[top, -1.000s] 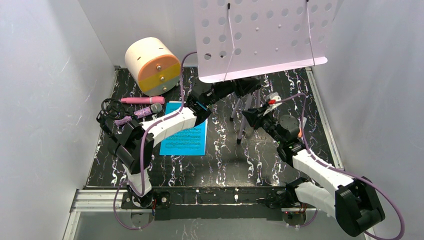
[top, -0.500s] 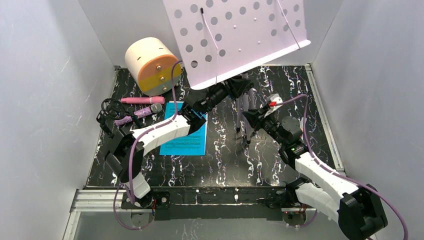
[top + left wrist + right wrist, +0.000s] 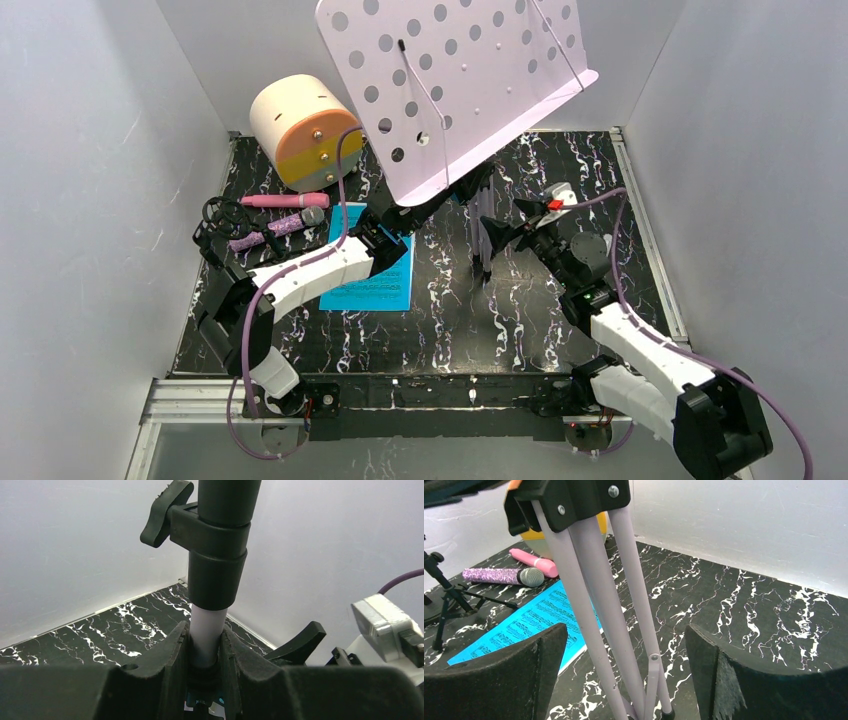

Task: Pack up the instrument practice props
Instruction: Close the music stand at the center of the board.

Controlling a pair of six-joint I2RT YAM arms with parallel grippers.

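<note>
The left gripper (image 3: 205, 645) has its jaws clamped on the lilac tube of the music rack (image 3: 455, 80), just below the black collar (image 3: 217, 555) with its locking knob. This grip carries the whole rack. The perforated plate stands high over the far half of the table (image 3: 560, 330) and tilts toward the left. Holding at the tube, not at the plate, appears to give one firm point from which the stand can be swung or lowered.

The right gripper (image 3: 624, 630) has its jaws wide apart, one on each side of the tripod legs (image 3: 589, 605), touching neither. The legs are folded close together into one bundle, with their feet down near the table; whether they rest on it cannot be told. In this position the right arm seems placed to steady or gather the legs – a folded stand packs more easily.

The other props lie at the left of the table:
- pink toy microphone (image 3: 285, 200) and purple microphone (image 3: 290, 222), side by side;
- black mic tripod (image 3: 222, 215), just beside them at the edge;
- blue sheet-music page (image 3: 370, 275), flat, partly under the left arm.

Container: the cream cylinder box (image 3: 303, 130) lies on its side in the far left corner, its orange-grey knobbed face turned outward. The face looks closed – the contents cannot be seen. No prop is packed yet.
</note>
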